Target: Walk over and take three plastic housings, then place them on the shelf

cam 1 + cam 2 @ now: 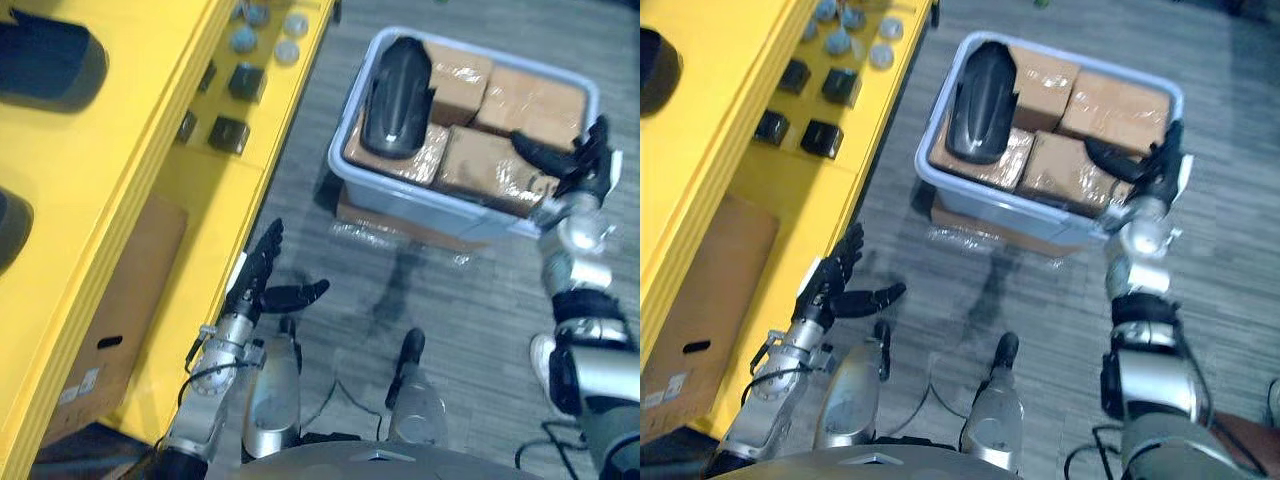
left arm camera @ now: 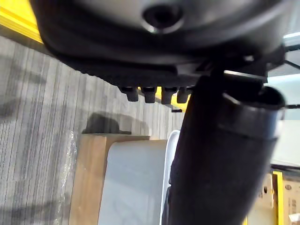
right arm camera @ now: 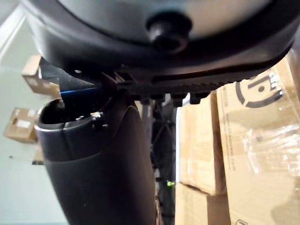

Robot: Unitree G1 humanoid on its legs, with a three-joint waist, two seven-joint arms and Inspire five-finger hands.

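A black plastic housing (image 1: 397, 95) lies in a grey-blue bin (image 1: 420, 195) on the floor, resting on taped cardboard boxes (image 1: 485, 160). Two more dark housings (image 1: 45, 60) (image 1: 8, 230) lie on the top of the yellow shelf (image 1: 120, 180) at the left. My right hand (image 1: 575, 160) hovers open over the bin's near right corner, thumb pointing toward the boxes, holding nothing. My left hand (image 1: 262, 280) hangs open and empty low beside the shelf's edge. Its thumb (image 2: 225, 154) shows in the left wrist view before the bin's wall (image 2: 133, 183).
Small black blocks (image 1: 228, 133) and grey round parts (image 1: 265, 30) sit on the shelf's lower level. A cardboard box (image 1: 115, 330) stands under the shelf. The bin rests on cardboard. Grey floor (image 1: 470, 300) lies between me and the bin.
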